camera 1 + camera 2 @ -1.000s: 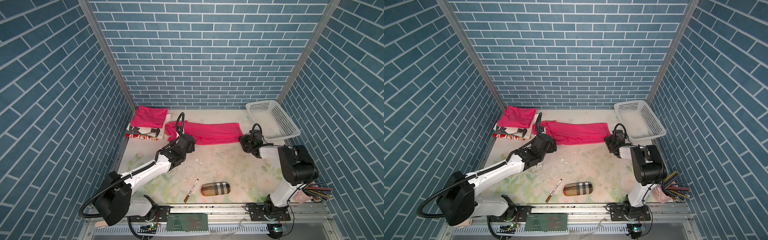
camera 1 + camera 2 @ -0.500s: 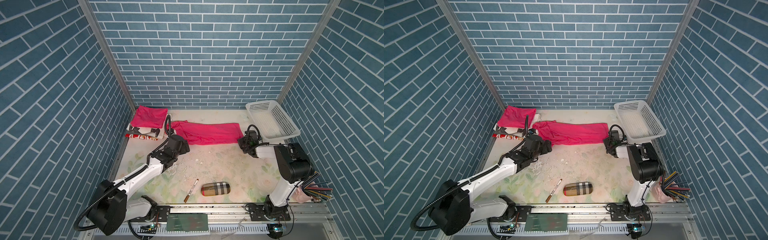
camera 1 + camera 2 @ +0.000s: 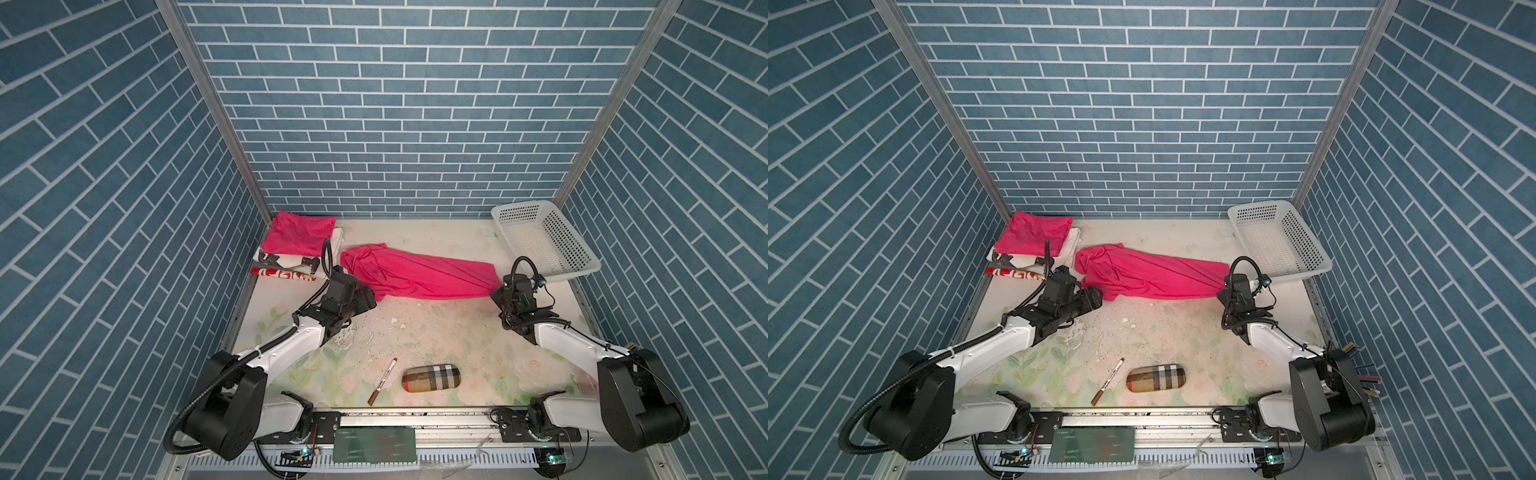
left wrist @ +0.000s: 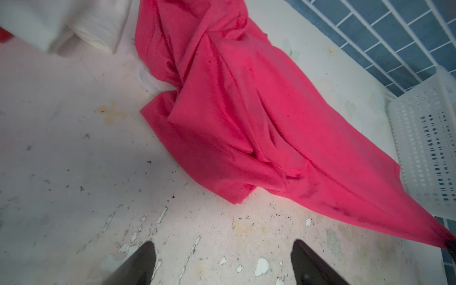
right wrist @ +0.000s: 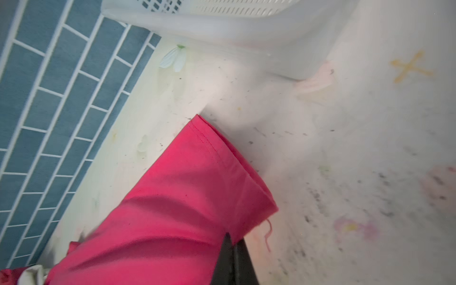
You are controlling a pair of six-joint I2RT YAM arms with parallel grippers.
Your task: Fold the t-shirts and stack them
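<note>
A bright pink t-shirt lies crumpled lengthwise across the back of the table. Its left end is bunched. My right gripper is shut on the hem corner at the shirt's right end, and the cloth runs taut to it. My left gripper stands open just in front of the bunched end, over bare table and apart from the cloth. A second pink t-shirt lies folded on a pile at the back left.
White and red-printed folded cloths lie under the folded shirt. A white perforated basket stands at the back right, close to my right gripper. A plaid oblong case and a marker pen lie near the front edge. Brick walls close three sides.
My right gripper has shut on the shirt's right end. My left gripper has drawn back from the shirt's left end toward the front and stays open.
</note>
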